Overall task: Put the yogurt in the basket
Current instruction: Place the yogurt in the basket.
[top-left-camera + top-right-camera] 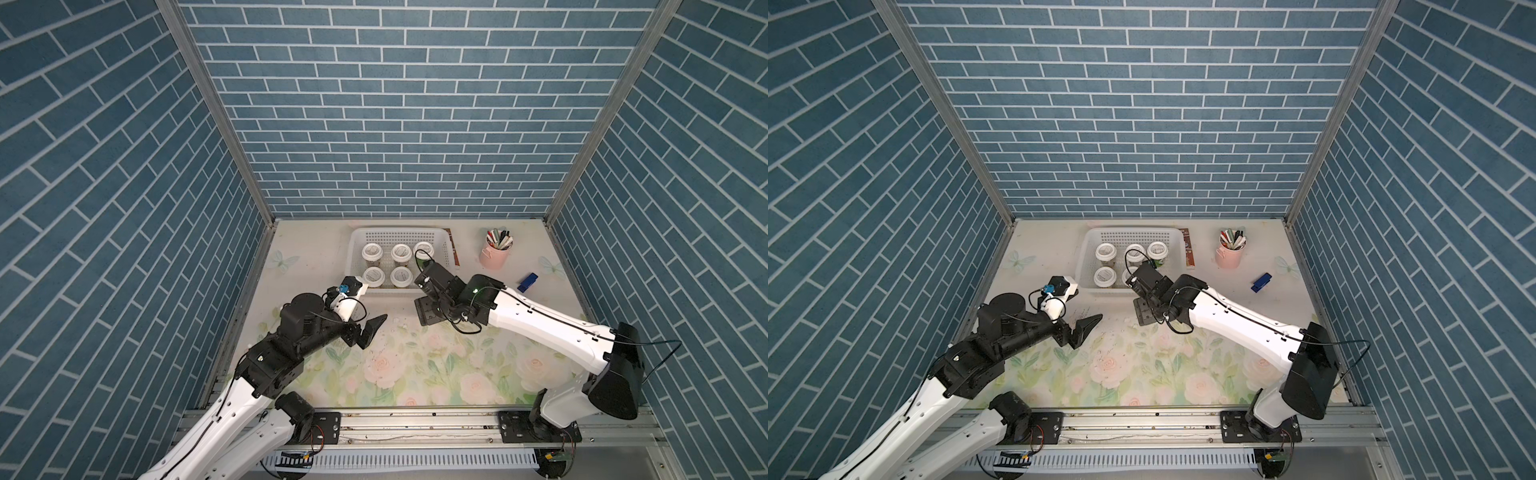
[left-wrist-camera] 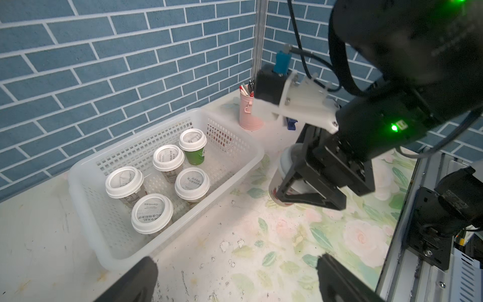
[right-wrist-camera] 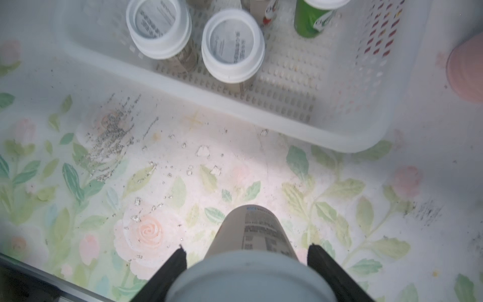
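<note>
The white basket stands at the back of the table and holds several yogurt cups with white lids, all upright. My right gripper is shut on one more tan yogurt cup, gripped just under its lid. That cup is outside the basket, just in front of its near right corner; the arm hides it in both top views. My left gripper stands open and empty over the table, in front of the basket's left end.
A pink cup of pens stands to the right of the basket. A blue clip lies further right. A brown strip lies along the basket's right side. Blue brick walls close in the back and sides.
</note>
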Robot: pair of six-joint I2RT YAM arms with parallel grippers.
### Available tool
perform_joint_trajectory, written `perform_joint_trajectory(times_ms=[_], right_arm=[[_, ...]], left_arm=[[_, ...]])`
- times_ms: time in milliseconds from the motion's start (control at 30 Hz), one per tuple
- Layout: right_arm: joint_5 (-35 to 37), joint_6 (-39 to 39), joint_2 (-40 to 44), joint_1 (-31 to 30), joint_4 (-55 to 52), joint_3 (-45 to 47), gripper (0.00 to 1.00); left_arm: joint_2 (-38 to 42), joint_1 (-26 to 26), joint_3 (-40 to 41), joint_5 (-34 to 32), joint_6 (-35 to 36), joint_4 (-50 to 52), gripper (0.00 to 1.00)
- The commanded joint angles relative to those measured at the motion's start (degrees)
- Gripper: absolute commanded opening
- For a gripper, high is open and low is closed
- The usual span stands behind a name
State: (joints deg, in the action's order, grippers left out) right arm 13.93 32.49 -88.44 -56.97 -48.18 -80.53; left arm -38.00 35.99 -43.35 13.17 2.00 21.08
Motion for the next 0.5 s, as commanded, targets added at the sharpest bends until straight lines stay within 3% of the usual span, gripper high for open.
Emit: perform_joint_trajectory(times_ms=[0, 467], right_arm=[[1.4, -6.93, -3.67, 2.49, -2.44, -4.53, 0.74], [-0.39, -17.72, -16.29, 13.09, -0.17, -18.64, 0.74]], left_arm=[[-0.3, 0.22, 0.37, 0.6, 0.47, -1.56, 1.0], [-1.86, 0.22, 0.46, 1.24, 1.01, -2.56, 1.0]])
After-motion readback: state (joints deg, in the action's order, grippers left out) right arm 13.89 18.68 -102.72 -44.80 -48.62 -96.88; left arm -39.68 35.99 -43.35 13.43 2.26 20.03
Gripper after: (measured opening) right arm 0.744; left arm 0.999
